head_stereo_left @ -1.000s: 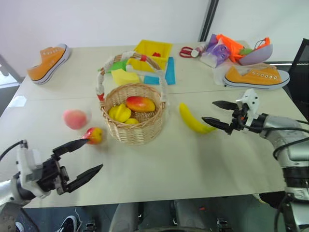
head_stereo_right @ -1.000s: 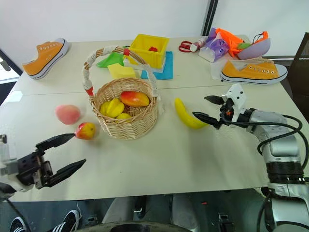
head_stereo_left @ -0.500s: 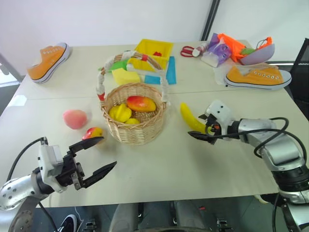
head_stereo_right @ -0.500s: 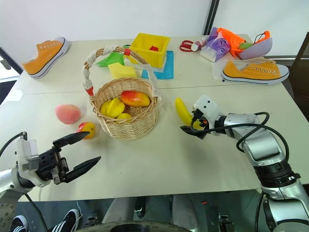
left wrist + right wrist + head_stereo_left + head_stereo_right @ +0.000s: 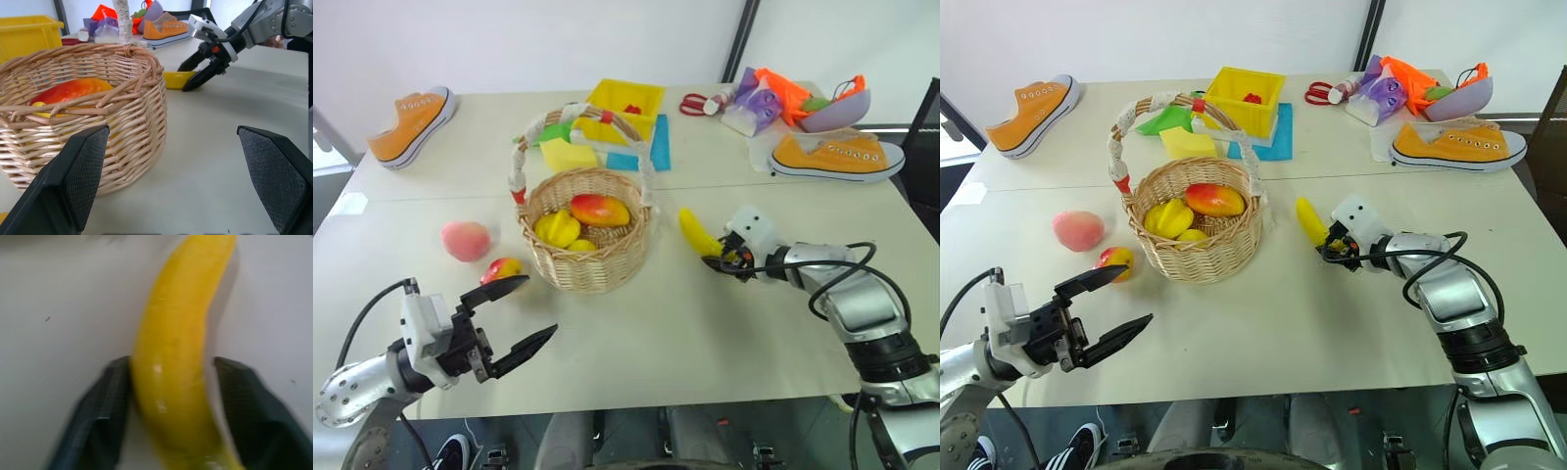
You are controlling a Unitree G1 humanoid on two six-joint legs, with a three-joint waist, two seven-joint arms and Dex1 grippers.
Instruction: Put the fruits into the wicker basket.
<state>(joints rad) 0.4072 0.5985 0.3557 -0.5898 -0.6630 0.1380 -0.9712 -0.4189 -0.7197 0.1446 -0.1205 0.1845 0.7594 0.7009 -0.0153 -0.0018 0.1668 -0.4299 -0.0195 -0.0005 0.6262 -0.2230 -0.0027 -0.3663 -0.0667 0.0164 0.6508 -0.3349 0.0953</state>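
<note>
I am looking down on the table, which is carrying everything. The wicker basket is sitting left of centre, its arched handle rising toward the far side. From the head cameras I am counting three fruits inside it: a red-yellow mango piece, a lumpy yellow piece and a smaller yellow one near the front wall. Three more are lying outside: the pink peach to the left, a small red-yellow fruit just beside the basket's near-left wall, and the banana to its right.

Two orange sneakers are resting on the table, one at the far left and one at the far right. One yellow plastic box is standing behind the basket.

The left end effector is hovering wide open at the near left, clear of the fruit. The right end effector is lying at the banana's near end. The head views are not settling its grip, but the right wrist view is showing its fingers on both sides of the banana with a gap still on the right, so I am reading it as still closing on the banana. The left wrist view is showing the banana lying flat on the table beyond the basket wall.
</note>
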